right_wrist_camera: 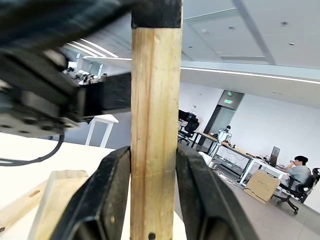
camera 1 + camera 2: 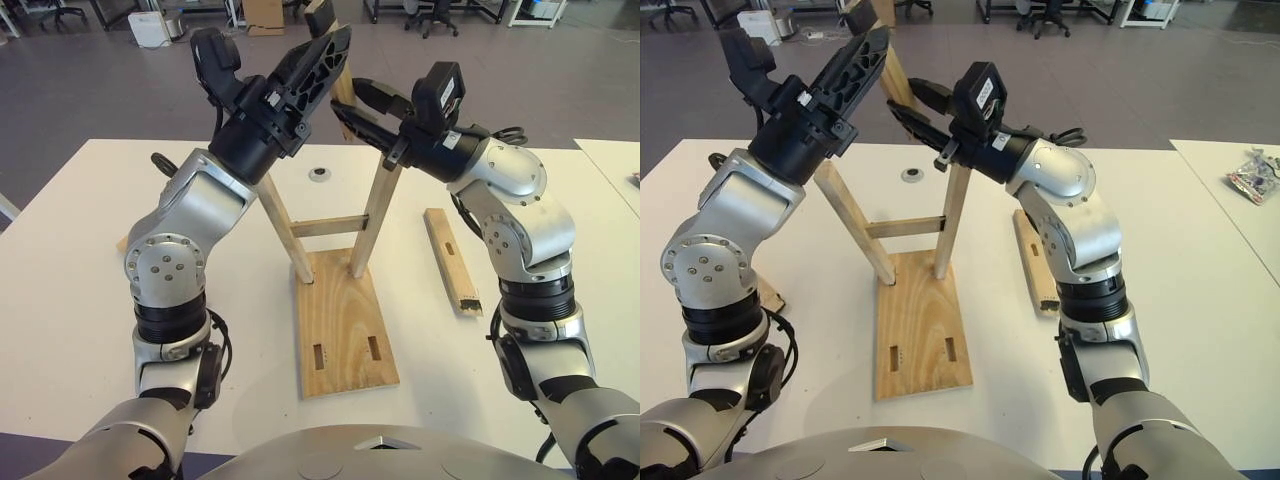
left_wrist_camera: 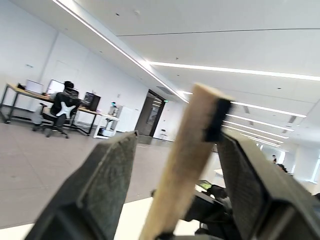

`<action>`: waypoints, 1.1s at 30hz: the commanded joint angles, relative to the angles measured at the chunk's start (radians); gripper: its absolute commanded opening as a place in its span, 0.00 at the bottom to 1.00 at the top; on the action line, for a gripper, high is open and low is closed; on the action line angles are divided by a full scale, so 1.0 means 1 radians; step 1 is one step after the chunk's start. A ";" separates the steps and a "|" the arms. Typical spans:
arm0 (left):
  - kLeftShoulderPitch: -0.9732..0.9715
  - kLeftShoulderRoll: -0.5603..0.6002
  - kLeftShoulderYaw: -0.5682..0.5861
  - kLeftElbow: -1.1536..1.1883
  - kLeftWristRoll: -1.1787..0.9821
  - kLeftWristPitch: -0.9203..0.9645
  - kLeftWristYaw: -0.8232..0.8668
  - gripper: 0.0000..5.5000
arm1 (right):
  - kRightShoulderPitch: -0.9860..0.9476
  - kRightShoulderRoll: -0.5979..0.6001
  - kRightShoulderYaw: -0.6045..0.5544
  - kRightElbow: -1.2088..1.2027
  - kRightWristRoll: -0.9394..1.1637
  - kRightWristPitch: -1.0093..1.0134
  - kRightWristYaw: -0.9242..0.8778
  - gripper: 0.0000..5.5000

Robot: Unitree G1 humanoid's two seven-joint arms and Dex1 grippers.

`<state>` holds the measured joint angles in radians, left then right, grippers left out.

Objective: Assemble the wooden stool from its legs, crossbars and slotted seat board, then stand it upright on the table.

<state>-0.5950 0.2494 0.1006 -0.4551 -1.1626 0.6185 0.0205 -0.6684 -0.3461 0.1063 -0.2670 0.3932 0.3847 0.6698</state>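
The slotted seat board (image 2: 345,335) lies flat on the white table (image 2: 80,330). Two legs (image 2: 285,235) (image 2: 372,225) stand in its far slots, joined by a crossbar (image 2: 328,227). Above them a loose wooden crossbar (image 1: 155,100) is held in the air, tilted. My right gripper (image 2: 347,102) is shut on its lower part. My left gripper (image 2: 325,50) is open, its fingers (image 3: 100,190) straddling the same crossbar's upper end (image 3: 195,140), with a gap on one side.
A slotted wooden bar (image 2: 452,260) lies on the table right of the board. Another wooden piece (image 2: 770,295) peeks out behind my left arm. A round grommet (image 2: 320,175) sits in the tabletop at the back. A small bag (image 2: 1252,175) lies on a neighbouring table.
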 commanded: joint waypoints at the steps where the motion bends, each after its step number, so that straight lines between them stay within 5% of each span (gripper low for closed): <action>1: 0.011 0.009 -0.003 0.025 0.093 -0.009 0.001 0.48 | -0.009 -0.028 0.019 -0.032 -0.016 -0.012 0.036 0.24; 12: 0.016 -0.029 0.024 0.028 0.104 -0.021 -0.006 0.08 | -0.036 -0.020 0.004 -0.002 -0.049 -0.029 0.016 0.24; 16: -0.001 -0.026 0.074 0.042 0.104 -0.042 0.004 0.07 | -0.046 0.003 -0.020 0.000 -0.021 -0.005 -0.006 0.24; 20: -0.044 0.008 0.171 0.062 0.121 -0.080 0.047 0.07 | -0.087 0.039 -0.070 0.023 -0.008 -0.013 -0.064 0.42; 23: -0.012 0.122 0.362 0.058 0.216 -0.132 0.161 0.07 | -0.158 0.074 -0.203 0.109 -0.017 -0.029 -0.241 0.42; 27: 0.290 0.143 0.515 0.073 0.410 -0.100 0.309 0.07 | -0.140 0.004 -0.335 0.217 -0.113 -0.082 -0.403 0.42; 33: 0.556 0.191 0.497 0.354 0.696 -0.256 0.174 0.07 | -0.107 -0.013 -0.347 0.234 -0.132 -0.096 -0.425 0.42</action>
<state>-0.0715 0.3921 0.6127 -0.1966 -0.5472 0.4223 0.2440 -0.7836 -0.3505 -0.2427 -0.0427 0.2685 0.2939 0.2485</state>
